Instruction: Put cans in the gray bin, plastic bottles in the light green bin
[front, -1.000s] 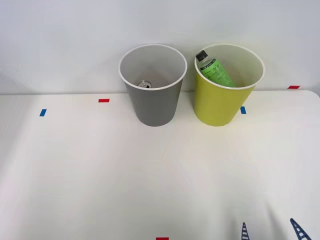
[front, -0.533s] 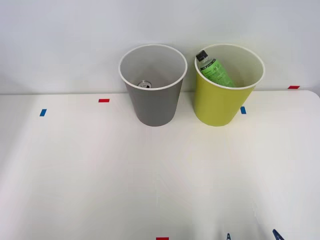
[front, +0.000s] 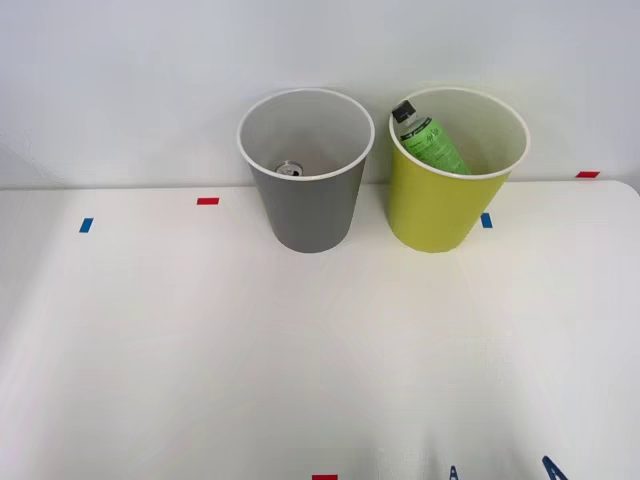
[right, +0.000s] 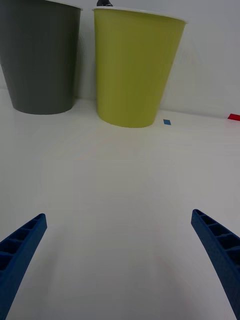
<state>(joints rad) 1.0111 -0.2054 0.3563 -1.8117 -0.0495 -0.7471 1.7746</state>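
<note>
Hovering low over the white table (front: 200, 350), the right gripper (right: 120, 260) points at the bins with fingers spread wide, holding nothing; the can (front: 290, 169) lies inside the gray bin (front: 308, 205); the green bottle (front: 428, 140) leans in the light green bin (front: 435, 210).

Can (front: 290, 169) sits in gray bin (front: 310, 215); green bottle (front: 430, 142) leans in light green bin (front: 435, 210) beside it.

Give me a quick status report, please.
Right gripper open, empty, low over table. Can in gray bin; green bottle in light green bin. Nothing obstructing.
</note>
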